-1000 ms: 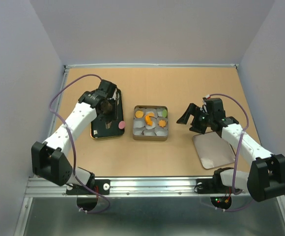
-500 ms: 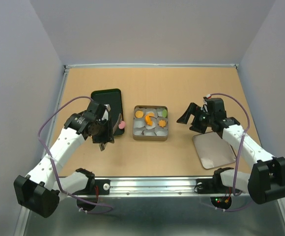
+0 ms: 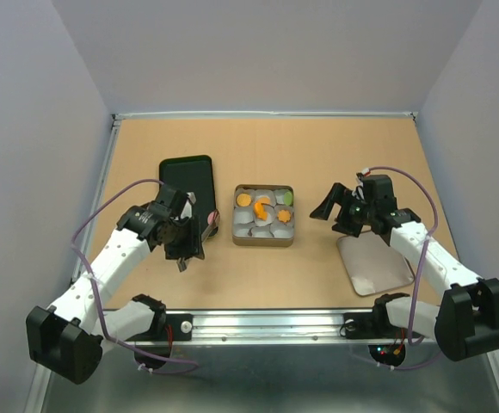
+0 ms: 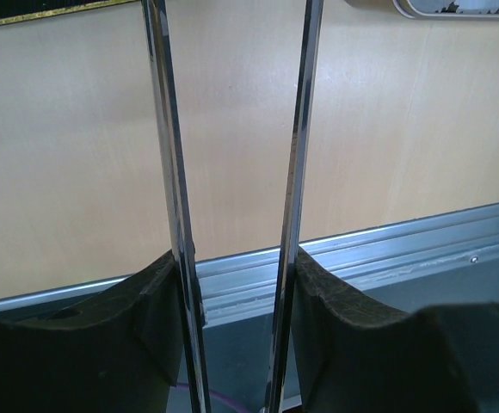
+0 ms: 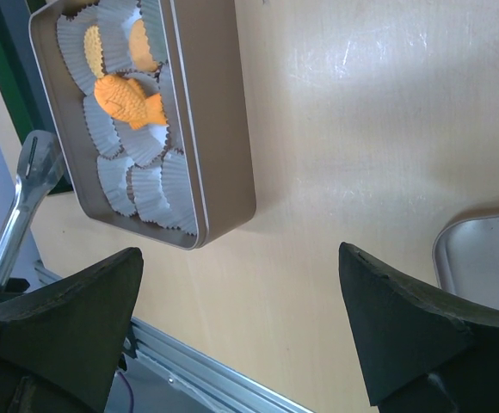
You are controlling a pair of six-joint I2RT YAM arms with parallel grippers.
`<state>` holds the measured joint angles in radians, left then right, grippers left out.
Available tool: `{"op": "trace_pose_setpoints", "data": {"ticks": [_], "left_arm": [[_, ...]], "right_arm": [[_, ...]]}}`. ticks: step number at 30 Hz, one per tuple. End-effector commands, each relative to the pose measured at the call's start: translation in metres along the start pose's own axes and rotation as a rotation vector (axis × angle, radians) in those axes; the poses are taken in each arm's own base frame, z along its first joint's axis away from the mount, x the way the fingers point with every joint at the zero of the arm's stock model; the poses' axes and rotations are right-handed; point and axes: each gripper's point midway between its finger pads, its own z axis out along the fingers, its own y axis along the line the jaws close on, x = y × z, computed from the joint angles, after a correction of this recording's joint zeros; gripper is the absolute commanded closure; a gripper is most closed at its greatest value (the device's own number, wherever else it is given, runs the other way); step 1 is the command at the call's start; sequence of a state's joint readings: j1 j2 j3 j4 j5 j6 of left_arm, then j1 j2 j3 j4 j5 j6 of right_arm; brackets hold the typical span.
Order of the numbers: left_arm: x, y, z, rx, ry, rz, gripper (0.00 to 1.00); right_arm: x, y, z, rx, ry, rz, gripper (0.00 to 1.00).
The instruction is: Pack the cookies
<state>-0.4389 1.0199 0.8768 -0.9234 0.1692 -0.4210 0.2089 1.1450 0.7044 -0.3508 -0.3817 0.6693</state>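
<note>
— Tan tabletop, pale walls around. Which step?

— Mid-packing, I judge. The tin (image 5: 224,146), centre of the top view, holds white paper cups (image 5: 116,172). Several carry cookies (image 5: 127,101), mostly orange. The lower cups are bare.

— What remains?

— A pink cookie (image 3: 212,220) at the black tray's (image 3: 185,176) lower-right corner. The left gripper (image 4: 237,280) clamps the tongs (image 4: 172,172), with nothing visible between their arms. Next they should pinch that cookie. The right gripper (image 5: 239,254) gapes, empty, near the lid (image 3: 374,262).

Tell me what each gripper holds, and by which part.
Left gripper holds metal tongs, one finger outside each arm; which stretch of the arms cannot be told. Right gripper is open, holding nothing.
</note>
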Motion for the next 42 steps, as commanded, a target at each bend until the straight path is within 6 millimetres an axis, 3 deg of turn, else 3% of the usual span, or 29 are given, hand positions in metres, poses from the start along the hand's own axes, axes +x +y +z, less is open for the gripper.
{"op": "trace_pose_setpoints", "data": {"ticks": [1,24,30,37,42], "left_arm": [[-0.009,-0.008,-0.001,0.03,-0.028,0.013,0.44],[-0.008,-0.006,0.017,0.023,-0.008,0.007,0.46],[-0.012,-0.011,0.019,0.049,-0.023,0.008,0.53],[-0.027,-0.014,0.008,0.03,-0.068,0.008,0.59],[-0.052,-0.012,-0.026,-0.036,-0.156,0.001,0.6]], "right_arm": [[-0.002,-0.002,0.001,-0.008,-0.019,-0.013,0.0],[-0.003,-0.007,0.005,0.01,-0.018,-0.015,0.0],[-0.006,-0.005,0.005,0.008,-0.023,-0.018,0.0],[-0.006,-0.002,0.002,0.001,-0.03,-0.018,0.0],[-0.006,-0.001,0.002,-0.006,-0.026,-0.013,0.0]]}}
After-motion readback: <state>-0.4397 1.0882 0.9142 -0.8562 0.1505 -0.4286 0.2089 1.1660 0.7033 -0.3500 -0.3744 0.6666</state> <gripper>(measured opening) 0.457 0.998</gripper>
